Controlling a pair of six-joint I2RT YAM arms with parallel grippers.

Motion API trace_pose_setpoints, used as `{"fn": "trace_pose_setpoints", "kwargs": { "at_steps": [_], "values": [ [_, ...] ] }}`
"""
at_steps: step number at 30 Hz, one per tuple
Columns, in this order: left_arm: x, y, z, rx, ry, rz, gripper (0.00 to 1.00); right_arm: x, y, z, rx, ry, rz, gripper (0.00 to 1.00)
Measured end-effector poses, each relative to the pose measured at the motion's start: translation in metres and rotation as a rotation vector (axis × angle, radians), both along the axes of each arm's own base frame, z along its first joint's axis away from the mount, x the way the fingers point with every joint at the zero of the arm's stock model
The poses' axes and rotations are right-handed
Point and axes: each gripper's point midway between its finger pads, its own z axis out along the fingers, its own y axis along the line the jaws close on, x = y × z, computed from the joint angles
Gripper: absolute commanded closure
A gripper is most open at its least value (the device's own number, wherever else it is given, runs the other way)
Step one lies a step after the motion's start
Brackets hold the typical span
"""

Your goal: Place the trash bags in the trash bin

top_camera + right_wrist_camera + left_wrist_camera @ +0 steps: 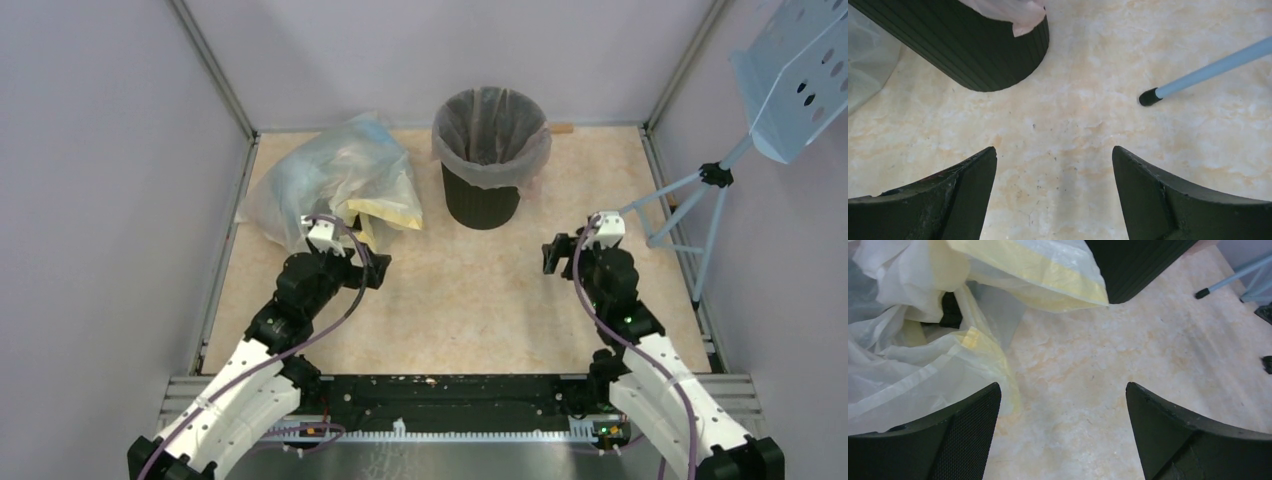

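The trash bags [330, 180], a crumpled heap of thin, see-through pale plastic film with yellowish bands, are lying on the beige marbled surface [480, 300] in the upper left of the overhead frame. They are sitting just left of the trash bin [480, 205], outside it. How many bags are making up the heap cannot be told. The bin, a round black ribbed plastic wastebasket, is standing upright at top centre. A pale pink film liner [492, 150] is draping over its rim and hiding it.

The left gripper [1063, 390] is hovering at the heap's near edge with its fingers spread wide and gripping nothing. In the left wrist view the film is filling the upper left and running down behind the left finger [963, 440]; whether they are touching cannot be told. A small dark shape [950, 310] is showing between the folds, too hidden to identify.

The right gripper [1054, 150] is hanging over bare surface at right centre, its fingers also spread and empty. Its view is cutting the bin off at the upper left. A pale blue tripod leg [1208, 67] with a black foot is reaching in from the right.
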Motion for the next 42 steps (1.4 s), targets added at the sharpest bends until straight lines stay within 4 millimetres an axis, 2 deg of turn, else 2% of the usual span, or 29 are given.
{"fn": "trace_pose_setpoints", "kwargs": {
  "at_steps": [2, 5, 7, 10, 14, 17, 20, 23, 28, 32, 39, 42],
  "values": [
    [0.002, 0.007, -0.007, 0.015, -0.013, 0.035, 0.01, -0.006, -0.002, -0.017, 0.006, -0.03, -0.004, 0.16],
    [0.005, 0.013, -0.016, 0.026, -0.029, 0.071, 0.01, -0.004, -0.005, -0.028, -0.002, -0.077, -0.012, 0.14],
    [0.006, 0.016, -0.02, 0.03, -0.034, 0.085, 0.01, -0.002, -0.007, -0.029, -0.022, -0.102, -0.015, 0.14],
    [0.006, 0.019, -0.022, 0.027, -0.047, 0.101, 0.01, 0.005, -0.012, -0.019, -0.061, -0.176, -0.027, 0.14],
    [0.004, 0.022, -0.024, 0.023, -0.058, 0.111, 0.01, 0.018, -0.025, -0.017, -0.128, -0.234, -0.083, 0.13],
    [0.004, 0.026, -0.019, 0.026, -0.081, 0.123, 0.01, 0.03, -0.04, -0.03, -0.185, -0.216, -0.143, 0.14],
    [0.005, 0.031, -0.017, 0.039, -0.111, 0.147, 0.01, 0.036, -0.059, -0.053, -0.21, -0.188, -0.206, 0.19],
    [0.01, 0.04, -0.02, 0.062, -0.144, 0.189, 0.01, 0.035, -0.075, -0.078, -0.228, -0.125, -0.263, 0.16],
    [0.026, 0.058, -0.038, 0.15, -0.166, 0.292, 0.01, 0.045, -0.084, -0.077, -0.22, -0.155, -0.314, 0.18],
    [0.044, 0.078, -0.053, 0.267, -0.167, 0.409, 0.01, 0.05, -0.087, -0.097, -0.25, -0.116, -0.33, 0.13],
    [0.076, 0.121, -0.082, 0.421, -0.16, 0.532, 0.01, 0.055, -0.091, -0.078, -0.239, -0.188, -0.365, 0.12],
    [0.087, 0.13, -0.097, 0.458, -0.149, 0.525, 0.01, 0.056, -0.092, -0.076, -0.237, -0.195, -0.368, 0.12]
  ]
}}
